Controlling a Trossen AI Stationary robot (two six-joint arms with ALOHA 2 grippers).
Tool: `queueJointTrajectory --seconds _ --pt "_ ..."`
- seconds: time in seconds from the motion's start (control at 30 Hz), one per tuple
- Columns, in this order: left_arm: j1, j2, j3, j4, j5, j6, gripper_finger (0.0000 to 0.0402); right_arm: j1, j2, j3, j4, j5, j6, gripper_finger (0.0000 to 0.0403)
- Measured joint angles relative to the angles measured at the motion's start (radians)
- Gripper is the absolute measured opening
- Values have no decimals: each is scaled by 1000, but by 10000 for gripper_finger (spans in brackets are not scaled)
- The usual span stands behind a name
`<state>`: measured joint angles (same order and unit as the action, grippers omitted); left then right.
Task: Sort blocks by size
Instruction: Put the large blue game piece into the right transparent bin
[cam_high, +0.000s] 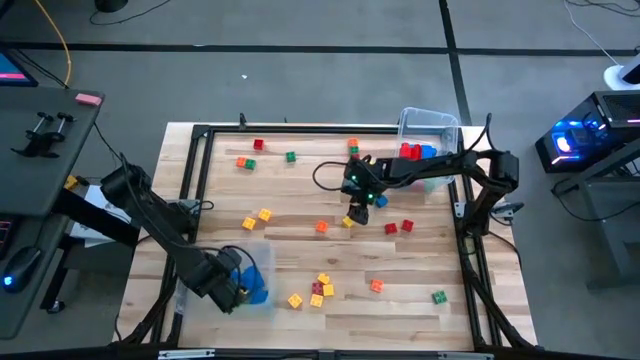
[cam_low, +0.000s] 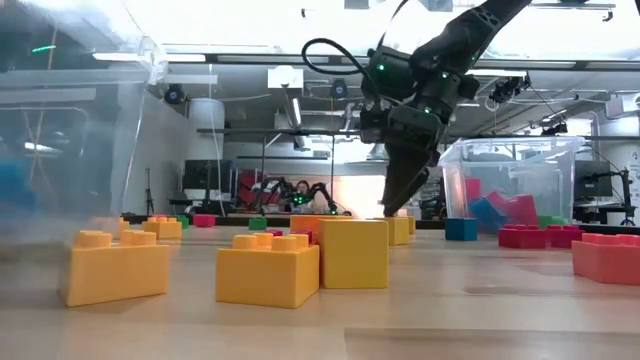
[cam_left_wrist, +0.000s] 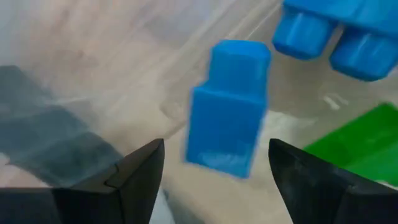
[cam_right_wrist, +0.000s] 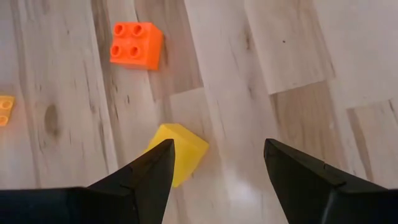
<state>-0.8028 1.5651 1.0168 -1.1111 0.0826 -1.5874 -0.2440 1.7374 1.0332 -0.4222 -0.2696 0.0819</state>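
Note:
Coloured blocks lie scattered on the wooden table (cam_high: 330, 190). My right gripper (cam_high: 357, 214) is open at the table's middle, pointing down over a small yellow block (cam_right_wrist: 180, 149), which lies tilted beside one finger (cam_right_wrist: 152, 171); an orange block (cam_right_wrist: 137, 45) lies beyond. My left gripper (cam_high: 238, 293) is open over the clear bin (cam_high: 262, 262) at the near left. A small blue block (cam_left_wrist: 227, 109) shows beyond its fingertips, apart from both fingers, with a bigger blue brick (cam_left_wrist: 339, 34) and a green one (cam_left_wrist: 354, 146) in the bin. My right gripper stands over the yellow block's edge (cam_right_wrist: 168, 140) with one finger; the finger hides the spot, so I cannot tell whether it touches the block.
A second clear bin (cam_high: 430, 125) at the far right holds red and blue bricks (cam_high: 415, 152). Loose blocks lie at the far left (cam_high: 258, 145), near the middle (cam_high: 321, 227), right of it (cam_high: 398, 228) and near the front (cam_high: 318, 288), (cam_high: 438, 296).

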Motion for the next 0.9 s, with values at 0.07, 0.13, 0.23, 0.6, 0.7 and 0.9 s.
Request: queueJointTrajectory --seconds 0.07,0.13,0.23,0.6,0.7,0.9 --pt "6 5 -8 26 -2 9 276 7 0 0 5 0 7 245" --pt "10 2 -6 41 -2 20 276 12 0 0 3 0 8 245" --pt "11 -3 -5 96 -3 30 275 16 0 0 8 0 7 245" --pt "11 -1 -6 86 -54 10 152 17 0 0 24 0 -11 245" --pt "11 -1 -6 84 -70 9 110 17 0 0 24 0 -11 245" --pt "11 -9 -6 77 -69 -7 10 17 0 0 24 1 -30 245"
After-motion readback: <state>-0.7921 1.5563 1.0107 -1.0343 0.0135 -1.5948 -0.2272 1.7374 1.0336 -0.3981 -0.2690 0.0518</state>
